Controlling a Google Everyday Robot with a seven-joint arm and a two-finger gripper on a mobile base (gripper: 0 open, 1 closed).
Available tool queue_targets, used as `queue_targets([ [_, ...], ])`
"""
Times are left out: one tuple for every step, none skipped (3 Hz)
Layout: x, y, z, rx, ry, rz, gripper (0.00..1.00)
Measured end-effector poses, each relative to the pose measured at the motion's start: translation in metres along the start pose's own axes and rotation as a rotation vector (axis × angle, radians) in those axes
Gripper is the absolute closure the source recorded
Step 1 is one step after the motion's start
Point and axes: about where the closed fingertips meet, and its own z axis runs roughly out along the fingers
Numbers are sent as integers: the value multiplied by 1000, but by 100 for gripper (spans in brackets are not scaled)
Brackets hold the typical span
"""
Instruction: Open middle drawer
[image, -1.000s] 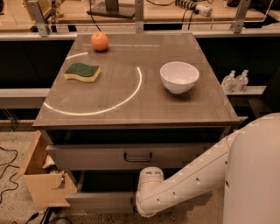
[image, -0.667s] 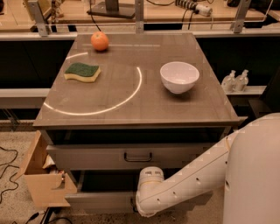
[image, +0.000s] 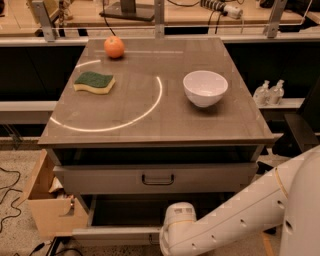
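The grey cabinet (image: 150, 125) has a drawer front with a dark loop handle (image: 157, 178) under its top. Below it the middle drawer (image: 117, 235) stands pulled out, with its dark inside showing behind its low grey front. Its handle is partly hidden. My white arm comes in from the lower right, and its wrist (image: 177, 222) sits against the centre of that low front. My gripper is at the end of this wrist, at the drawer front near the bottom edge, hidden by the wrist.
An orange (image: 114, 47), a green-and-yellow sponge (image: 94, 82) and a white bowl (image: 205, 88) sit on the cabinet top. A cardboard box (image: 47, 210) stands on the floor at the left. Two small bottles (image: 270, 92) stand on a shelf at the right.
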Motion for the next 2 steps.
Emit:
queue_targets([
  [9,25,-12,19,-35,33,100],
  [10,29,-17,26,-44,37,100],
])
